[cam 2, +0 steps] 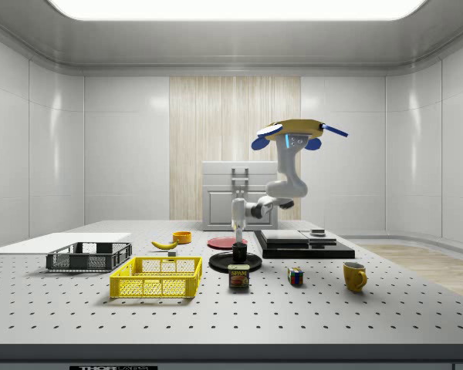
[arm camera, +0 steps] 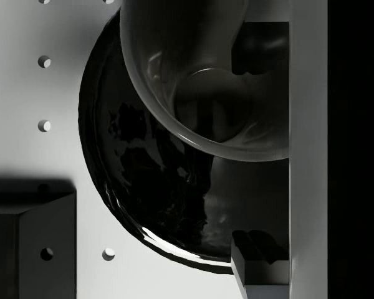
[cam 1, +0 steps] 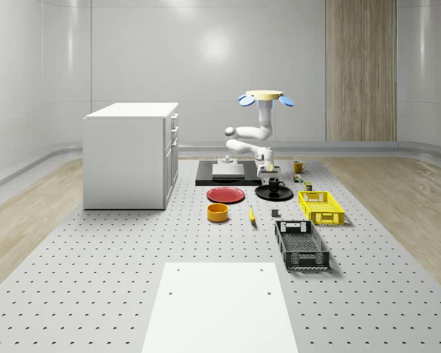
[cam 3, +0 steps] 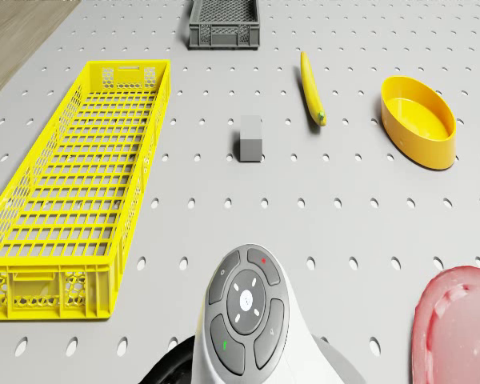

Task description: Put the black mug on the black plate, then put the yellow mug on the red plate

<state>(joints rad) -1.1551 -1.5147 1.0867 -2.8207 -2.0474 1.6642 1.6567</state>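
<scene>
Drone hovering above the table [cam 1: 95, 294], gripper [cam 2: 238, 234] lowered over the black mug [cam 1: 274, 184] standing on the black plate [cam 1: 263, 194]; finger state cannot be told; a careless lift-off could tip the mug, while the yellow mug [cam 2: 355, 276] waits well apart.

Noted on the grey perforated table [cam 1: 95, 279]: long yellow lattice crate [cam 1: 321, 207], with dark grey lattice crate [cam 1: 301, 244] nearer the whole-scene camera. Small grey block [cam 3: 250, 138] lying on the table near the yellow crate. Yellow banana [cam 3: 311, 88] flat on the surface, beside a shallow yellow-orange bowl [cam 3: 418, 121], apart from it. Tinned meat can [cam 2: 238, 277] upright, and a small multicoloured cube [cam 2: 295, 277], probably a puzzle cube, at the side view's right of it. White drawer cabinet [cam 1: 131, 154] at the whole-scene view's left. Flat black platform [cam 2: 302, 243] carrying a pale slab. White sheet [cam 1: 219, 307] at the near edge.
</scene>
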